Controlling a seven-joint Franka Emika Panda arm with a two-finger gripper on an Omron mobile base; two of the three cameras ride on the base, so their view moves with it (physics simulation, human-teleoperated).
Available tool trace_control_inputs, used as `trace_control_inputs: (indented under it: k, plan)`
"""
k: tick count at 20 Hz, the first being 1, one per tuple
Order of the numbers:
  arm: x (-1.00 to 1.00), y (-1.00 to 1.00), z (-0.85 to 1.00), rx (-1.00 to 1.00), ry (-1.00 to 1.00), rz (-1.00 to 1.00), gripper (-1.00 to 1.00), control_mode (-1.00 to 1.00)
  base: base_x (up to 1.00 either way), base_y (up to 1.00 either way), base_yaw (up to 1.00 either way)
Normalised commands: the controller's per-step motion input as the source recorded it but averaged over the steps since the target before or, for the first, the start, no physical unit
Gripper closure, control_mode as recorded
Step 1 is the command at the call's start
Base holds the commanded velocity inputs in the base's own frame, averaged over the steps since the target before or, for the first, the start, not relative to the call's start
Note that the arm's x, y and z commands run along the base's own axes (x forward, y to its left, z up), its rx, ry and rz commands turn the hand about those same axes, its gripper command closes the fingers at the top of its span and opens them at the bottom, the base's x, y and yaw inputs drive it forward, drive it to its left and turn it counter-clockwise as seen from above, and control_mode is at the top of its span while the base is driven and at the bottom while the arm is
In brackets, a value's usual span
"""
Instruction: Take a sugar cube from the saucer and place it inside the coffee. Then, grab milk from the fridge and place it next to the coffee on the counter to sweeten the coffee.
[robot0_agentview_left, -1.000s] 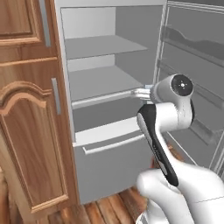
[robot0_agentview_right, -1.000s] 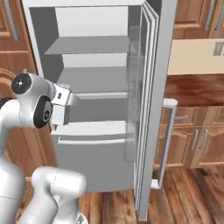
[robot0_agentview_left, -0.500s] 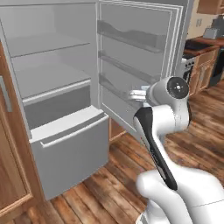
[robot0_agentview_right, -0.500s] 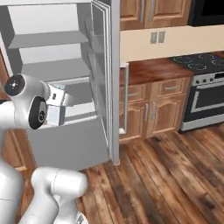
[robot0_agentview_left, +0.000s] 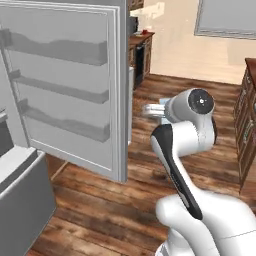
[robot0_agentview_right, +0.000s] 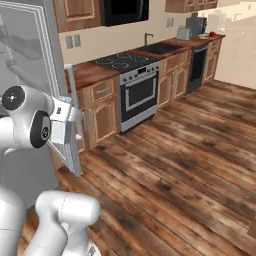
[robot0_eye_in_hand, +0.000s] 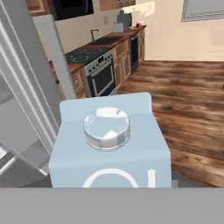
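One milk (robot0_eye_in_hand: 109, 144) carton sat right up against the hand camera, fingers clamped on it, fridge (robot0_agentview_left: 65, 85) door hanging open beside the arm.

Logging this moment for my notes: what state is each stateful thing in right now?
milk: carton with round cap on, close in front of the hand camera, held in the claw, off any shelf.
fridge door: swung open, its racks bare.
claw: shut on the milk.
oven: door shut.
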Motion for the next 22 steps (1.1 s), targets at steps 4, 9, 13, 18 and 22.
trace_control_inputs:
  k: [4,9,13,18,22]
  plan:
    - [0.00,0.00,0.00,0.00,0.00,0.00,1.00,1.00,0.09,-0.34,-0.77]
    - [0.00,0.00,0.00,0.00,0.00,0.00,1.00,1.00,0.39,-0.33,-0.68]
    - [0.00,0.00,0.00,0.00,0.00,0.00,1.00,1.00,0.89,-0.11,-0.48]
    - [0.00,0.00,0.00,0.00,0.00,0.00,1.00,1.00,1.00,0.12,-0.10]
    - [0.00,0.00,0.00,0.00,0.00,0.00,1.00,1.00,1.00,0.32,0.01]
